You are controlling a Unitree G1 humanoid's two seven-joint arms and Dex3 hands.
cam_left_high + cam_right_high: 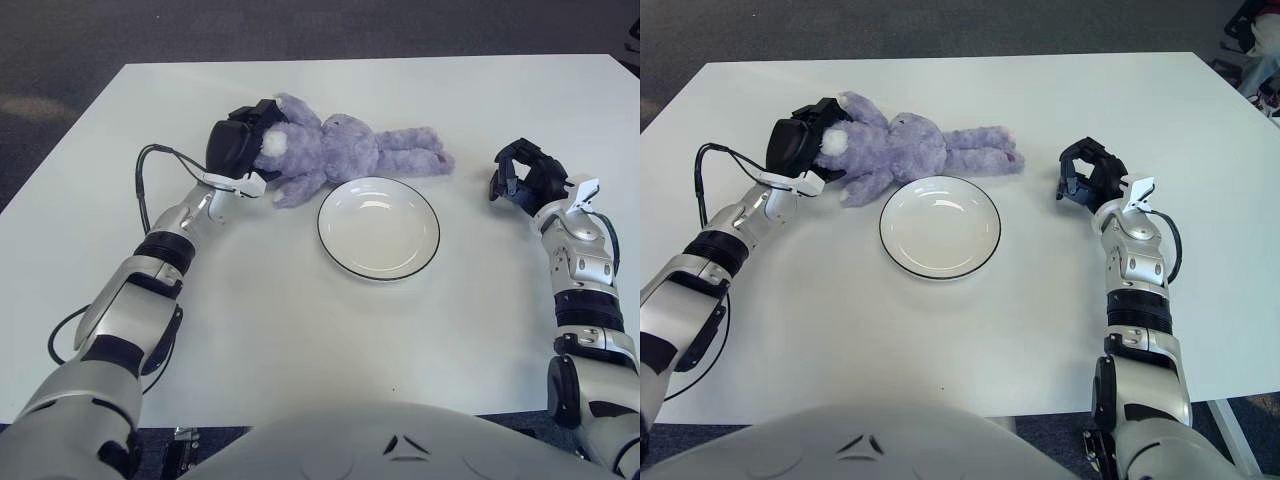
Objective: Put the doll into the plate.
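A purple plush doll (345, 152) lies stretched along the far side of the plate, rear end to the left and long ears pointing right. My left hand (245, 145) is shut on the doll's rear end, with the white tail showing beside the fingers. The white plate (379, 259) with a dark rim sits on the table just in front of the doll and holds nothing. The doll's near leg almost touches the plate's left rim. My right hand (522, 177) shows to the right of the plate, its fingers curled and holding nothing.
The white table (300, 330) stretches all round the plate. A black cable (145, 185) loops beside my left forearm. Dark floor lies beyond the table's far edge.
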